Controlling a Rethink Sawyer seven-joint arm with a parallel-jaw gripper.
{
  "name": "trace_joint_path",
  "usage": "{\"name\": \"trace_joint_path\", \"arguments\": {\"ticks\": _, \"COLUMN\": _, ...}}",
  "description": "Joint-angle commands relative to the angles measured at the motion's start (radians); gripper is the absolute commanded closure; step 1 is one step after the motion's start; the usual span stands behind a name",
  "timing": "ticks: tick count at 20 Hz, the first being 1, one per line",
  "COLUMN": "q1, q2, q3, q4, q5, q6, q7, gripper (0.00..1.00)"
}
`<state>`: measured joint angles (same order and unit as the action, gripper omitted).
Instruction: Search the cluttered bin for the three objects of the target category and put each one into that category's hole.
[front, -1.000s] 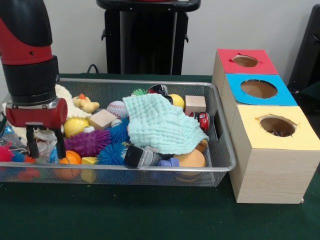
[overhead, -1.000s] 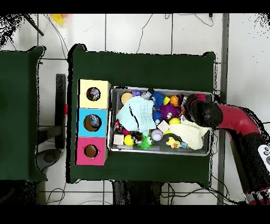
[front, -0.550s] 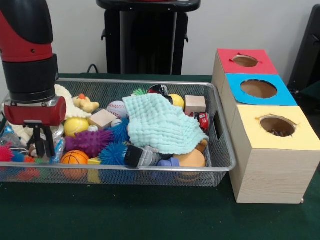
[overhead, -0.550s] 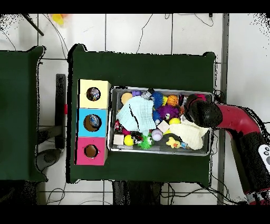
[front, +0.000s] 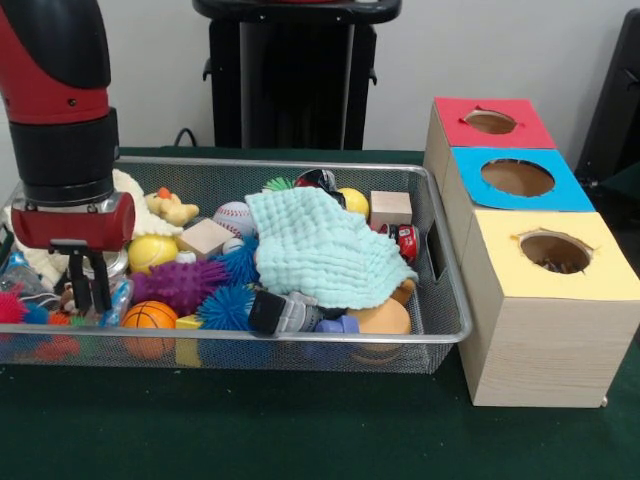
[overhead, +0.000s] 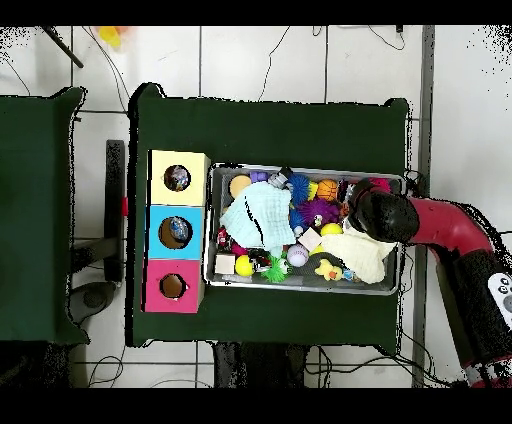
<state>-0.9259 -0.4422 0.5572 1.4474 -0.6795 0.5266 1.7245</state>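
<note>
- A silver wire-mesh bin (front: 440, 262) on the green desk (front: 300, 430) is filled with toys, partly covered by a mint-green cloth (front: 325, 250).
- Dark contents inside the yellow-topped wooden box's hole (overhead: 177, 178) are shown in both views.
- The gripper (front: 87, 290), fingers drawn narrow, is lowered beside an orange basketball-patterned ball (front: 148, 315); whether anything is held cannot be told.

We see a green table (front: 300, 440) carrying a mesh bin (front: 300, 350), three-hole box (front: 540, 330) just beside the bin
</note>
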Motion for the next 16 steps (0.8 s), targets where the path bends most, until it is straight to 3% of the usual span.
{"name": "trace_joint_path", "arguments": {"ticks": 1, "q1": 0.017, "q2": 0.013, "q3": -0.022, "q4": 0.055, "q5": -0.042, "q6": -0.032, "q7": -0.049, "gripper": 1.0}}
{"name": "trace_joint_path", "arguments": {"ticks": 3, "q1": 0.004, "q2": -0.022, "q3": -0.002, "q4": 0.101, "q5": 0.006, "q6": 0.003, "q7": -0.038, "gripper": 1.0}}
{"name": "trace_joint_path", "arguments": {"ticks": 7, "q1": 0.015, "q2": -0.182, "q3": 0.014, "q4": 0.194, "q5": 0.107, "q6": 0.138, "q7": -0.02, "gripper": 1.0}}
{"name": "trace_joint_path", "arguments": {"ticks": 16, "q1": 0.013, "q2": -0.153, "q3": -0.001, "q4": 0.212, "q5": 0.129, "q6": 0.081, "q7": -0.022, "gripper": 1.0}}
